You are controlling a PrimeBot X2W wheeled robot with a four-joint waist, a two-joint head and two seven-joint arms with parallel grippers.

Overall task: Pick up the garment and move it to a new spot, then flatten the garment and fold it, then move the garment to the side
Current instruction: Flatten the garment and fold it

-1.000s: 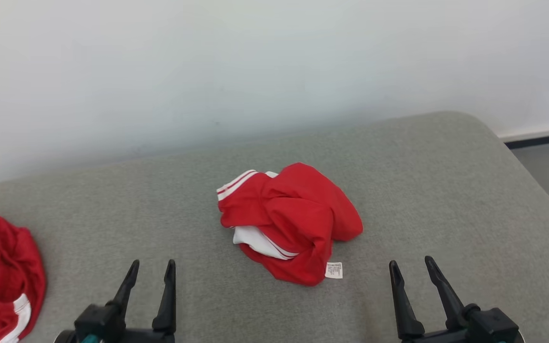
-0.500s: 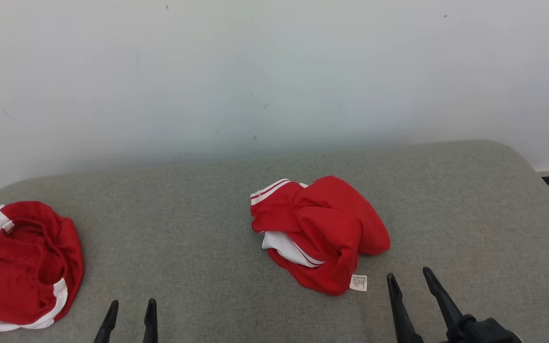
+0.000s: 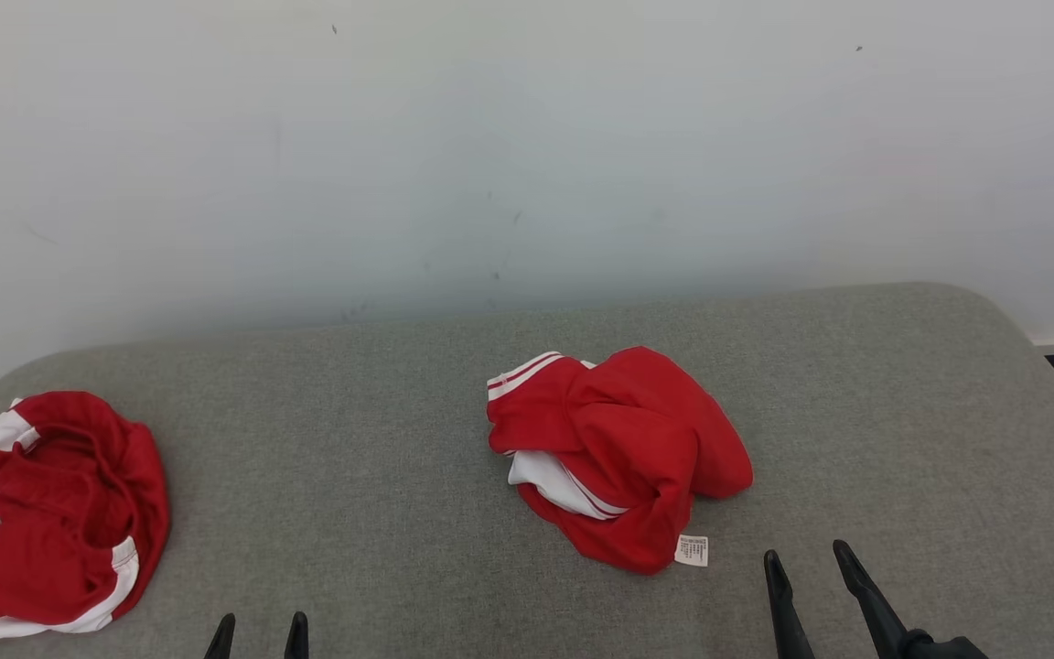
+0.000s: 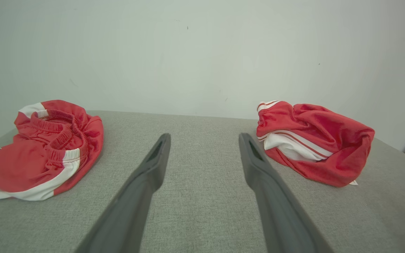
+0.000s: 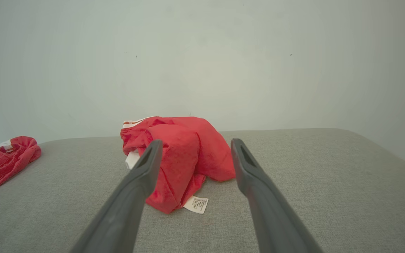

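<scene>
A crumpled red garment with white stripes and a white label lies in the middle of the grey padded surface. My right gripper is open, low and just right of it, touching nothing. In the right wrist view the garment sits straight ahead beyond the open right gripper. My left gripper is open at the bottom edge, well left of the garment. In the left wrist view the left gripper points at bare surface, with the garment off to its right.
A second red and white garment lies bunched at the left end of the surface, also in the left wrist view. A pale wall rises right behind the surface. The surface's rounded right corner drops to the floor.
The head camera has swung left and up, bringing the left garment into fuller view and leaving both grippers lower in frame. Neither garment has moved on the surface. Both grippers stay open.
</scene>
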